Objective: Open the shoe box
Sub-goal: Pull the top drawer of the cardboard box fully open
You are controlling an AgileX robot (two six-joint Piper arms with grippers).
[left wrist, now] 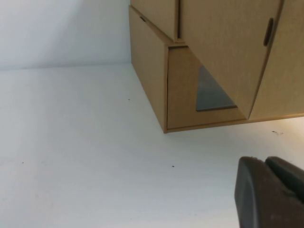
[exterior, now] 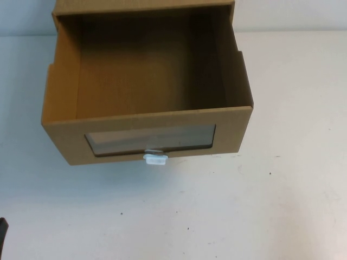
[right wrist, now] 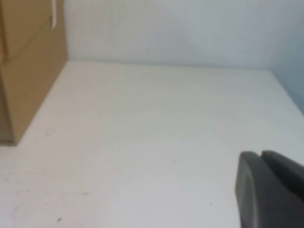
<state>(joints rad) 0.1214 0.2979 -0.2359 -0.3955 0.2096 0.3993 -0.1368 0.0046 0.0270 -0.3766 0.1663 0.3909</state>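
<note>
The brown cardboard shoe box (exterior: 65, 135) is a drawer type and stands at the table's far middle. Its drawer is slid out toward me, showing an empty inside (exterior: 146, 76). The drawer front has a clear window (exterior: 152, 140) and a small white handle (exterior: 154, 157) below it. My left gripper (left wrist: 263, 164) is shut on nothing, low at the near left, well apart from the box corner (left wrist: 166, 95). Only a dark sliver of that left arm (exterior: 2, 233) shows in the high view. My right gripper (right wrist: 260, 156) is shut and empty, to the right of the box (right wrist: 28, 71).
The white table (exterior: 227, 206) stretches in front of the box and to both sides of it. A pale wall (right wrist: 166, 28) rises behind the table's far edge. The box's outer sleeve (exterior: 141, 5) sits at the back.
</note>
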